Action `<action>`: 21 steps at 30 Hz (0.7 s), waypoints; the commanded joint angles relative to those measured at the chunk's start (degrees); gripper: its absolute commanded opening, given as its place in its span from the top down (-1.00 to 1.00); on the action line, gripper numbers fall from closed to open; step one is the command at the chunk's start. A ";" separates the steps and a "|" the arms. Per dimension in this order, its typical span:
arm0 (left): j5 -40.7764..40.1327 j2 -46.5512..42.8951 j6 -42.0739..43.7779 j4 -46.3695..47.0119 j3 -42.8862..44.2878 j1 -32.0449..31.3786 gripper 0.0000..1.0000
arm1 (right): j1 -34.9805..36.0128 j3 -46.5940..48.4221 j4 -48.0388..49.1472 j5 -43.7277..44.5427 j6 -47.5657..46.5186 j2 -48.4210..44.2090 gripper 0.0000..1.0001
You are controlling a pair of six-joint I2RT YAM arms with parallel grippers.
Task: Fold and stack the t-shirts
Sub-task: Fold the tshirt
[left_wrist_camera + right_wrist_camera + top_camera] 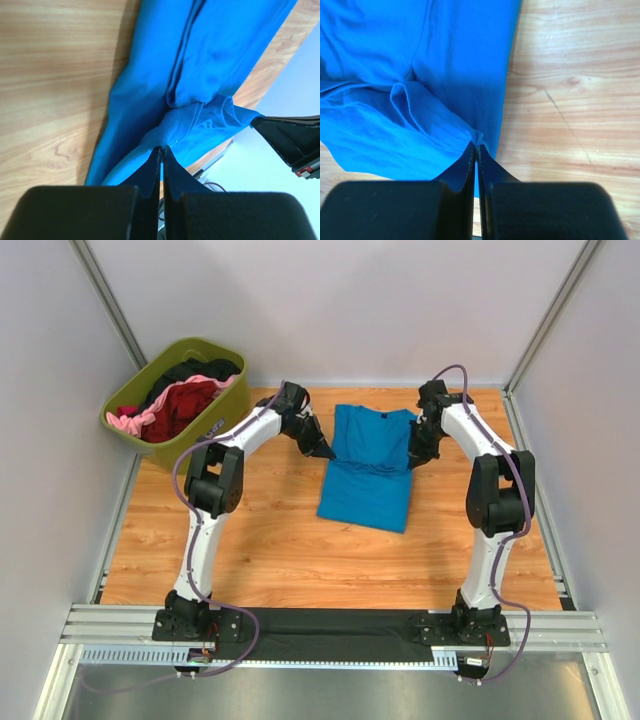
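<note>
A blue t-shirt (365, 480) lies flat near the middle of the wooden surface (260, 540), its neckline toward 12 o'clock and its bottom hem folded up to about the middle. It forms a narrow oblong, and a bunched crease runs across it about halfway down.

The left gripper (322, 448) sits at the shirt's 9 o'clock edge, level with that crease. In the left wrist view its jaws are pressed together, with a gather of blue cloth pinched at the tips (161, 150). The cloth rises from the surface into a small puckered ridge just ahead of them.

The right gripper (416, 454) is at the shirt's 3 o'clock edge, opposite the left one. Its jaws are likewise closed, nipping the folded edge of the shirt at the tips (476, 148), and a short pleat fans out from the grip toward 10 o'clock in that view.

An olive-green tub (200, 435) stands at 10 o'clock from the blue shirt, off the far left corner of the surface. It holds a loose heap of other shirts: a dark red one (190, 405) in the middle, a pink one (140, 423) toward the tub's 8 o'clock side, and a black one (205, 370) toward its 1 o'clock side.
</note>
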 commanded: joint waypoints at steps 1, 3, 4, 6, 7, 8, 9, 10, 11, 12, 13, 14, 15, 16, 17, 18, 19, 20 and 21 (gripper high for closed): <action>-0.09 1.86 -1.17 0.77 2.06 0.31 1.00 | -1.26 2.74 2.11 -1.54 -1.57 2.75 0.99; -0.62 2.22 -1.08 0.77 2.58 0.31 1.00 | -1.61 3.18 2.81 -1.98 -1.92 3.45 0.99; -1.14 2.65 -1.08 0.60 3.02 0.48 1.00 | -1.79 3.79 2.99 -2.24 -2.10 3.72 0.99; -1.76 3.01 -1.08 0.24 3.81 0.74 1.00 | -2.32 4.67 3.35 -3.38 -2.19 5.03 0.98; -2.11 3.53 -1.08 0.24 4.08 0.83 1.00 | -2.41 5.46 3.43 -3.56 -2.27 5.39 0.96; -1.94 3.71 -1.17 0.42 4.78 0.83 1.00 | -2.41 5.81 3.43 -3.82 -2.36 6.17 0.94; -1.85 3.97 -1.08 0.33 5.22 0.92 0.98 | -2.49 6.34 3.43 -4.17 -2.45 6.61 0.87; -1.85 4.06 -0.91 -0.10 5.66 1.10 0.83 | -2.50 6.87 3.26 -4.26 -2.36 6.88 0.81; -2.02 3.98 -0.12 -0.63 6.53 1.18 0.69 | -2.58 8.26 2.30 -4.18 -2.10 7.14 0.63; -2.46 3.63 0.50 -1.85 6.89 1.27 0.55 | -2.58 8.97 1.42 -3.83 -1.40 7.41 0.51; -3.60 2.49 1.20 -2.65 7.15 1.36 0.34 | -2.58 9.76 0.28 -3.22 -0.78 7.32 0.41; -4.48 1.87 3.21 -3.79 7.94 1.36 0.26 | -2.58 11.08 -2.43 -2.17 -0.26 7.15 0.23; -5.27 1.00 4.53 -6.41 8.21 1.45 0.18 | -2.67 11.35 -3.93 -1.81 0.53 6.36 0.14; -7.63 -0.84 5.94 -8.09 8.47 1.45 -0.02 | -2.67 10.92 -5.34 -1.80 2.11 5.49 0.08; -8.87 -1.99 8.74 -10.98 8.04 1.45 -0.04 | -2.58 7.96 -6.49 -3.89 2.64 4.61 0.00; -10.53 -4.70 9.81 -11.62 6.90 1.36 -0.06 | -2.58 5.06 -6.15 -5.39 3.17 1.29 -0.02; -10.81 -6.29 11.91 -11.54 2.80 1.27 -0.06 | -2.41 2.24 -4.49 -7.41 3.79 -0.57 -0.05; -11.16 -7.87 12.80 -11.10 0.33 1.27 -0.06 | -2.23 -3.62 -3.61 -8.13 3.88 -2.50 -0.06; -11.60 -11.19 13.68 -10.57 -2.40 1.19 -0.06 | -2.23 -6.11 -2.73 -8.65 3.79 -6.26 -0.07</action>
